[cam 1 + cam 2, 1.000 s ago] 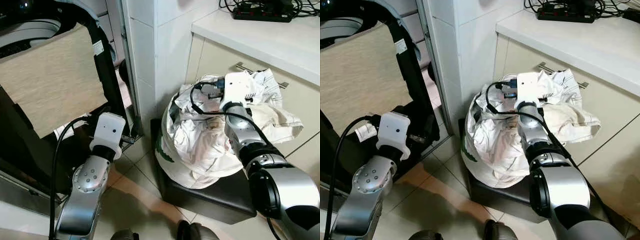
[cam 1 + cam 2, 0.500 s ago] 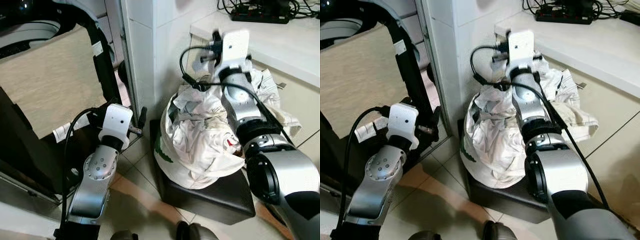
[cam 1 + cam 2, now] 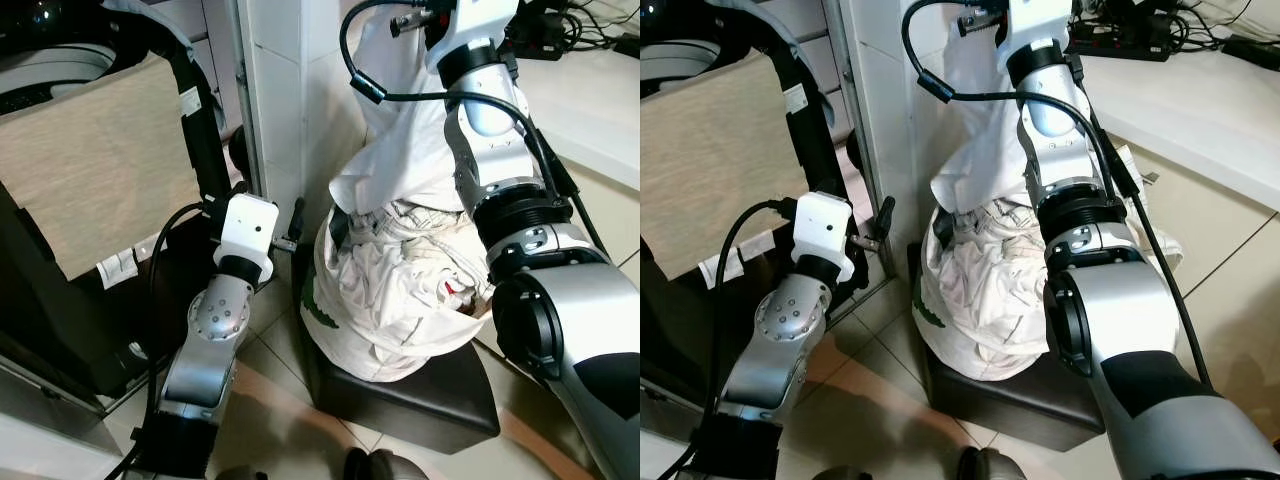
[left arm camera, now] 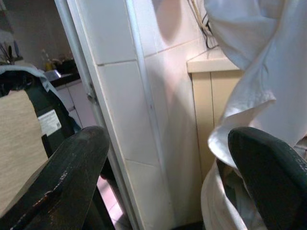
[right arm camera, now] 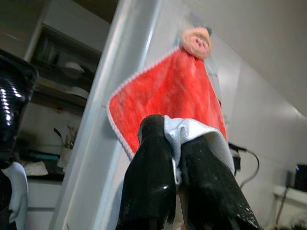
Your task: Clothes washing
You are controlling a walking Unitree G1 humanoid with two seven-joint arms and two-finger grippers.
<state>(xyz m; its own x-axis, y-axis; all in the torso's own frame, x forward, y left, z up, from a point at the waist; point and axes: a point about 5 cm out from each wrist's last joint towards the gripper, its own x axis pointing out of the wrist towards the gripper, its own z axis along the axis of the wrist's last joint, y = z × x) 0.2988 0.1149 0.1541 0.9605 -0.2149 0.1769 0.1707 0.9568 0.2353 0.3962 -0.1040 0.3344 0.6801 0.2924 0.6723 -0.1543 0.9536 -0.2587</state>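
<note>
Right wrist view showed the right gripper [image 5: 175, 158] with its two black fingers pinched on a white garment [image 3: 405, 140], a red hanging towel [image 5: 165, 108] behind them. The garment hung down from high by the tiled wall [image 3: 290, 90] onto the white laundry bag [image 3: 385, 300] on a dark stool [image 3: 420, 395]. The left gripper [image 4: 163, 158] stood spread apart near the wall, empty.

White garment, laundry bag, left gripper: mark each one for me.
white garment [image 3: 400, 150], left eye view, on the hanging cloth's middle.
laundry bag [image 3: 345, 320], left eye view, on its white side wall.
left gripper [image 4: 168, 167], left wrist view, midway between its fingertips.
</note>
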